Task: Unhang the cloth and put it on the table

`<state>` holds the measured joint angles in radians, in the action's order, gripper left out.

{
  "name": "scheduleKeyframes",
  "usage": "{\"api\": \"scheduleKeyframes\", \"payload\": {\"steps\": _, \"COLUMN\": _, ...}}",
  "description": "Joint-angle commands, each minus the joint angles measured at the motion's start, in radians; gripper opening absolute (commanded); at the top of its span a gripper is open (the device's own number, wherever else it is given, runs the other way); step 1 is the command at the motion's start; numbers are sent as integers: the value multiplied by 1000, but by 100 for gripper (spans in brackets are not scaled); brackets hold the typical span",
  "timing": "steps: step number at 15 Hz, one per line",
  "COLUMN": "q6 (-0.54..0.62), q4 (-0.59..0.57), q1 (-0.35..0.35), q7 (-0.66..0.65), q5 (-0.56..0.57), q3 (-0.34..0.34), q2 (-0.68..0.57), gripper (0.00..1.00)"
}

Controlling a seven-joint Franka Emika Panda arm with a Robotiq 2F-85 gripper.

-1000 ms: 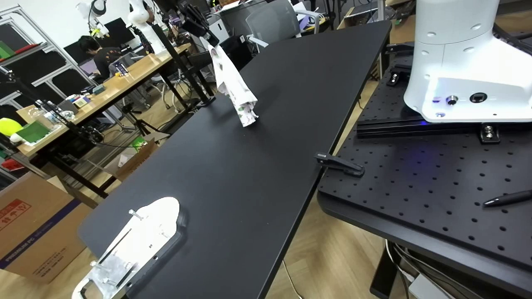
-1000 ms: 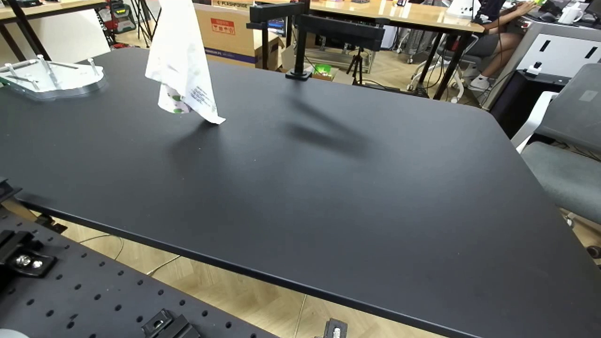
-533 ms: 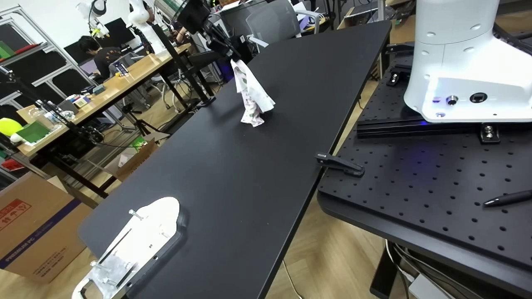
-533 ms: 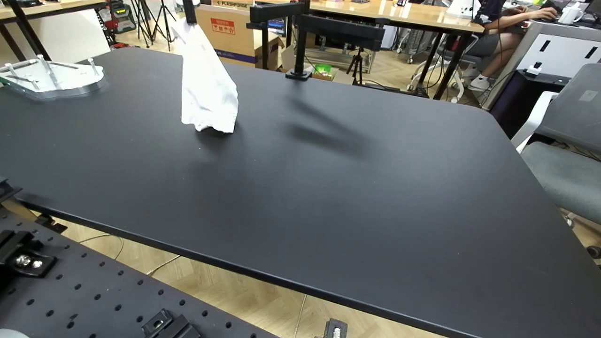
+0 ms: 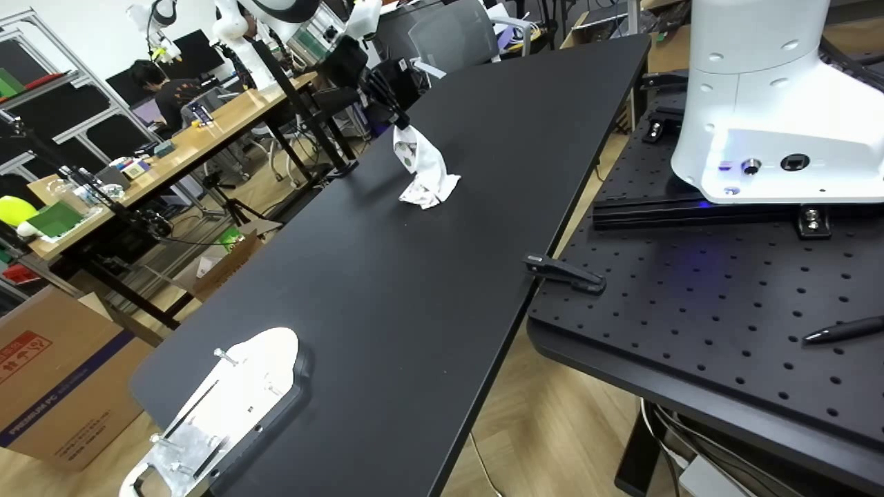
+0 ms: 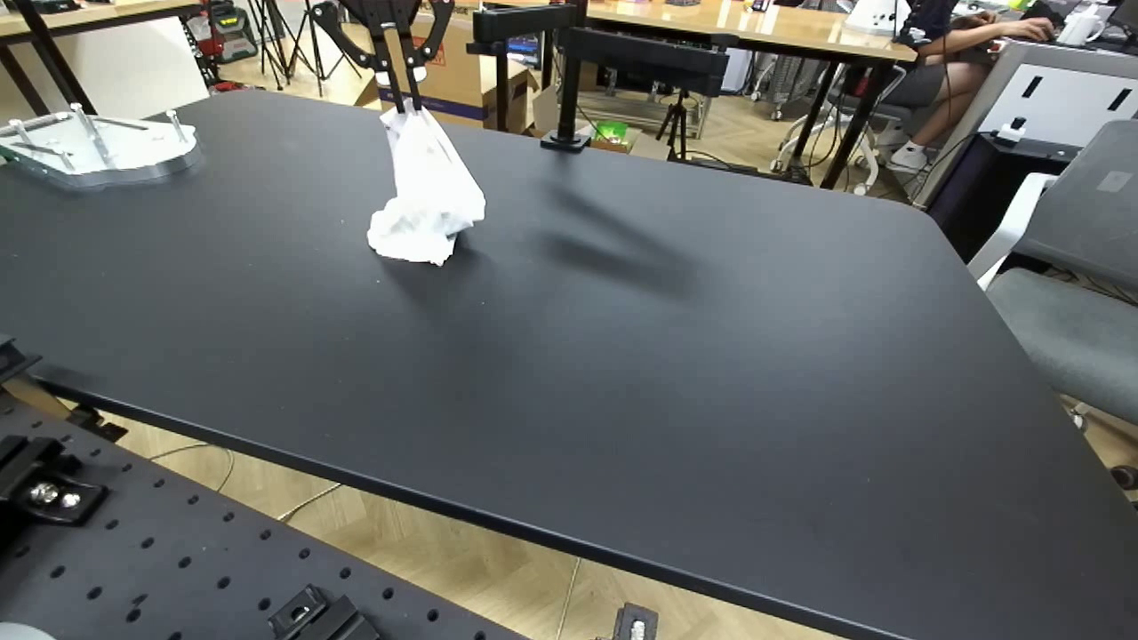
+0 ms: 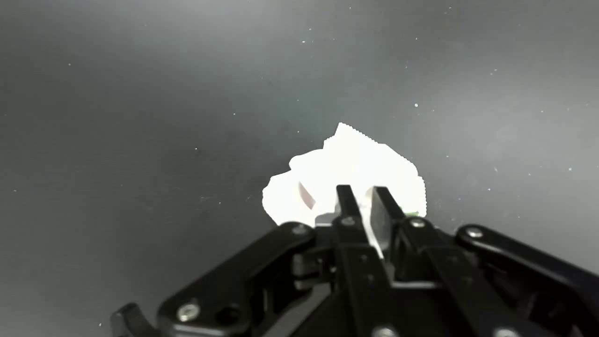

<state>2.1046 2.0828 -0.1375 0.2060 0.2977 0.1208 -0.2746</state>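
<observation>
Relative to half a second earlier, the gripper [image 6: 407,108] and the cloth [image 6: 433,191] have moved lower and, in an exterior view, to the right; the lower part of the cloth has bunched on the table [image 6: 622,400].

Cloth: white, with a few small coloured marks visible on it. The upper part forms a narrow upright cone with its peak at the fingertips. The lower folds rest on the black table top; in the same exterior view this position lies left of centre, toward the far edge.

Gripper: directed downward above the cloth. In the wrist view the jaws stand apart by a narrow gap, with white fabric visible between and beyond the fingers [image 7: 347,201]. Contact between fabric and pads cannot be determined.

Table surroundings: in an exterior view, a white oblong object [image 5: 242,376] lies at the near left end of the table, well apart from the cloth. A black clamp [image 5: 565,273] bridges the right table edge and a perforated plate [image 5: 697,304]. The white robot base [image 5: 753,117] stands above this plate at right; a pen [image 5: 844,330] lies on the plate at near right. In an exterior view, a black post [image 6: 571,100] rises at the far table edge, right of the cloth, and a grey chair [image 6: 1067,338] stands beyond the right end.
</observation>
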Motion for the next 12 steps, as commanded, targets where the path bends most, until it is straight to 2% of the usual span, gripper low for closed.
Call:
{"api": "scheduleKeyframes", "payload": {"steps": 1, "q6": -42, "q4": -6, "q1": -17, "q7": -22, "q5": 16, "q3": 4, "q2": -2, "gripper": 47}}
{"api": "scheduleKeyframes", "payload": {"steps": 8, "q6": -148, "q4": -34, "q1": -59, "q7": -7, "q5": 13, "q3": 39, "q2": 0, "gripper": 94}}
{"api": "scheduleKeyframes", "payload": {"steps": 9, "q6": -168, "q4": -40, "q1": -62, "q7": -8, "q5": 3, "q3": 44, "q2": 4, "gripper": 98}}
{"api": "scheduleKeyframes", "payload": {"steps": 11, "q6": -213, "q4": -55, "q1": -64, "q7": -5, "q5": -18, "q3": 51, "q2": 9, "gripper": 100}}
{"api": "scheduleKeyframes", "payload": {"steps": 12, "q6": -160, "q4": -34, "q1": -60, "q7": 3, "q5": -6, "q3": 50, "q2": -6, "gripper": 100}}
